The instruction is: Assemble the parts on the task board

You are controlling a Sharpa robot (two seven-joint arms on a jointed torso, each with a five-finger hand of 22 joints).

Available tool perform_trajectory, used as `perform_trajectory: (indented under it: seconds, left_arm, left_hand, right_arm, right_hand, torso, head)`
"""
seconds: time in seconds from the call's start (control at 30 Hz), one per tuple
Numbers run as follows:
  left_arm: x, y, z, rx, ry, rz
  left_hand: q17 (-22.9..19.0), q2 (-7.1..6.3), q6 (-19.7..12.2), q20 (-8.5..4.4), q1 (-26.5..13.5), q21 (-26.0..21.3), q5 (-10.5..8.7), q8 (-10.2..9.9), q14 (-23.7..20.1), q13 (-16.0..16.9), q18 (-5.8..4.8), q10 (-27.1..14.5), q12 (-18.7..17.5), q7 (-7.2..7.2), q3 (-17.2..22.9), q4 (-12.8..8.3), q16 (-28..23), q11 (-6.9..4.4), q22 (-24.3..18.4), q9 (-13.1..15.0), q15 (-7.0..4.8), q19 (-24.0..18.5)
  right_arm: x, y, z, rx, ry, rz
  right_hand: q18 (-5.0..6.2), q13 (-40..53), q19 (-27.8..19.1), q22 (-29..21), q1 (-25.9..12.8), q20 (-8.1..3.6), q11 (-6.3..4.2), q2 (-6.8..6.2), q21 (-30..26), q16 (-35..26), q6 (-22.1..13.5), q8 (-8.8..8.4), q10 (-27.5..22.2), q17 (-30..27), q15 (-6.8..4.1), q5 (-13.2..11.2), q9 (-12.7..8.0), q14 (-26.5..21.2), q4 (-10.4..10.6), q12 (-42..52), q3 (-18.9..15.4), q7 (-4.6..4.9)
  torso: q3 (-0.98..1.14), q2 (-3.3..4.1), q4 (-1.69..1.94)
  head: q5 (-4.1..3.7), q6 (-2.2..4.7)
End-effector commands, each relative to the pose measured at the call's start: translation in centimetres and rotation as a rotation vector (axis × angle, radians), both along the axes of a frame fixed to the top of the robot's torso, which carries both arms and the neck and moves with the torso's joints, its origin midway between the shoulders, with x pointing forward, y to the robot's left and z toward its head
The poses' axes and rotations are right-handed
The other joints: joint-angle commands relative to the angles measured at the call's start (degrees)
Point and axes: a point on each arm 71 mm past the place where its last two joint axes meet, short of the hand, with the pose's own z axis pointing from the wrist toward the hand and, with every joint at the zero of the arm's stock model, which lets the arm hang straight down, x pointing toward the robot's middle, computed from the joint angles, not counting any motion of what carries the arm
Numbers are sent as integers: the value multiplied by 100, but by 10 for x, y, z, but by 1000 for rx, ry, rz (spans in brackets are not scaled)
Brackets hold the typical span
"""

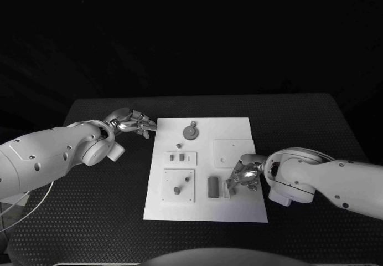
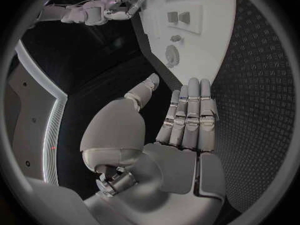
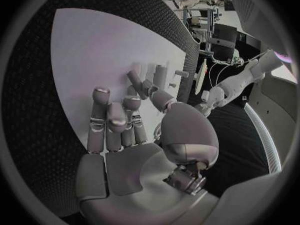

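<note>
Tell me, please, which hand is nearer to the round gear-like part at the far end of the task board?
Left. The left hand hovers by the task board's far left corner, beside the round part. The right hand is over the board's near right area, further away.

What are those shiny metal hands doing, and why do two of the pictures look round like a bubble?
This is a robot with two white arms, each ending in a silver hand. The square picture comes from a camera on its head, looking down at a black table. The round pictures come from cameras on its wrists, behind each hand. On the table lies a white plate, the task board, with small grey parts, such as a round grey disc. The left hand sits at the board's far corner, holding nothing. The right hand is over the board; whether it holds something is unclear.
</note>
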Motion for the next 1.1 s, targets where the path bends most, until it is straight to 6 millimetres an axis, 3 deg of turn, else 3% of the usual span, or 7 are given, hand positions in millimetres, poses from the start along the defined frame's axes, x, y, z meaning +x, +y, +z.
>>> perform_trajectory:
  seconds: [0.03, 0.3, 0.83, 1.1]
  left_arm:
    - [0, -2, 1, -6, 1, -13]
    - [0, -2, 1, -6, 1, -13]
    - [-1, -1, 0, -6, 3, -13]
    - [-1, -2, 0, -6, 3, -14]
  left_hand:
    - [7, -5, -2, 2, -52, 26, -22, -6, 56, -7, -9, -16, 35, -1, 0, 21, -35, 14, -10, -7, 1, -31]
    - [10, -7, -2, 2, -54, 26, -22, -6, 56, -8, -9, -16, 35, -1, -2, 23, -37, 14, -10, -7, 2, -32]
    - [15, -9, -1, 2, -56, 26, -22, -4, 57, -9, -8, -15, 35, -1, -3, 26, -43, 14, -11, -7, 2, -33]
    - [18, -8, -1, 1, -55, 26, -22, -4, 58, -10, -8, -15, 35, -2, -3, 27, -45, 14, -11, -7, 1, -33]
  right_arm:
    - [-3, 1, -1, 26, 37, -10]
    - [-3, 0, -2, 20, 50, -5]
    - [-4, -1, -5, -15, 88, 40]
    - [-2, 1, -5, -13, 76, 38]
  right_hand:
    - [76, -9, 38, 84, -78, -9, 4, -13, 28, 8, 37, 22, 36, -8, -52, 11, 9, -4, 30, 26, 14, 3]
    - [76, -14, 53, 79, -145, -9, -2, -32, 22, 4, 52, 31, 41, -10, -57, 11, 4, 4, 44, 25, 16, -3]
    - [76, -35, 90, 73, -799, -19, -21, -26, -32, -20, 120, 62, 40, -15, -76, 11, -58, 15, 304, 10, 70, -23]
    - [76, -35, 89, 76, -861, -22, -22, -24, -37, -21, 119, 61, 36, -13, -77, 11, -67, 13, 337, 9, 85, -23]
  torso:
    - [-2, -1, -2]
    - [0, 0, 2]
    - [-1, -1, 2]
    - [-1, 0, -1]
  head:
    - [0, -1]
    - [9, -9]
    - [14, -27]
    - [9, -27]
